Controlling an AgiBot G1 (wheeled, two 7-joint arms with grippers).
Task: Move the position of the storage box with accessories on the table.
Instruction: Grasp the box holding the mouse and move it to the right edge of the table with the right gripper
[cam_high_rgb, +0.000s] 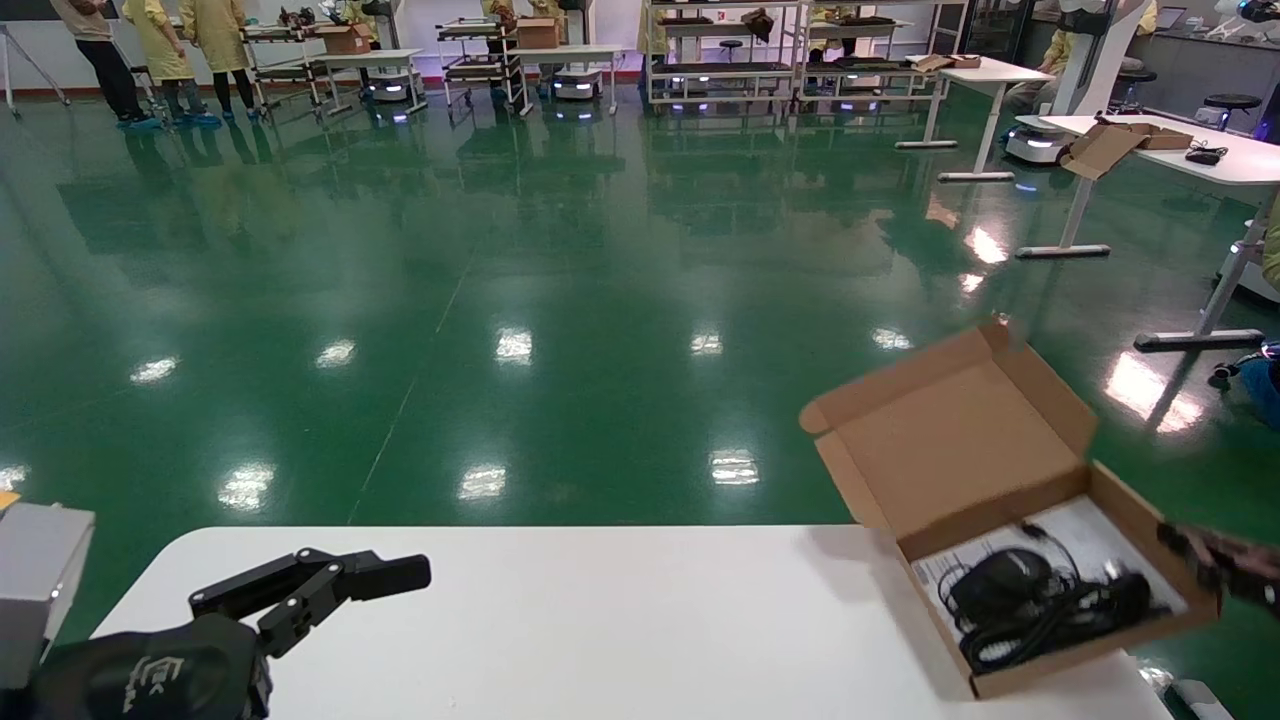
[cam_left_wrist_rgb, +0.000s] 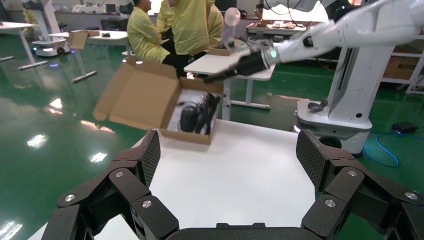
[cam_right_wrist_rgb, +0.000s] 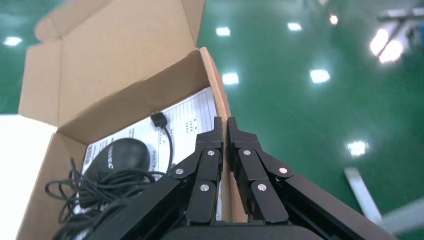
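The white surface (cam_high_rgb: 600, 620) fills the lower part of the head view, smooth, with a rounded corner at its left. Beyond it a glossy green floor (cam_high_rgb: 500, 280) mirrors the ceiling lights. Far off stand racks (cam_high_rgb: 720, 50), white desks on metal legs (cam_high_rgb: 985, 75) and people in yellow coats (cam_high_rgb: 190, 50); in the left wrist view more yellow-coated people (cam_left_wrist_rgb: 145, 35) sit near another white robot's base (cam_left_wrist_rgb: 350, 90).

The storage box (cam_high_rgb: 1000, 520) is held at the surface's far right corner, its lid open and leaning back, part of it overhanging the edge. Inside lie the black mouse (cam_high_rgb: 1000, 585), a tangled black cable (cam_high_rgb: 1090, 600) and a white printed sheet (cam_high_rgb: 1090, 530).

The right hand (cam_right_wrist_rgb: 224, 131) is closed on the storage box's right wall, one finger inside and one outside, the cardboard edge pinched between them. In the head view this hand (cam_high_rgb: 1215, 560) is blurred and cut off by the frame edge.

The left hand (cam_high_rgb: 350, 578) hovers high over the surface's near left corner, well apart from the box; its fingers (cam_left_wrist_rgb: 150, 155) are spread wide with nothing between them. Whether the box's underside touches the surface or is lifted cannot be told.
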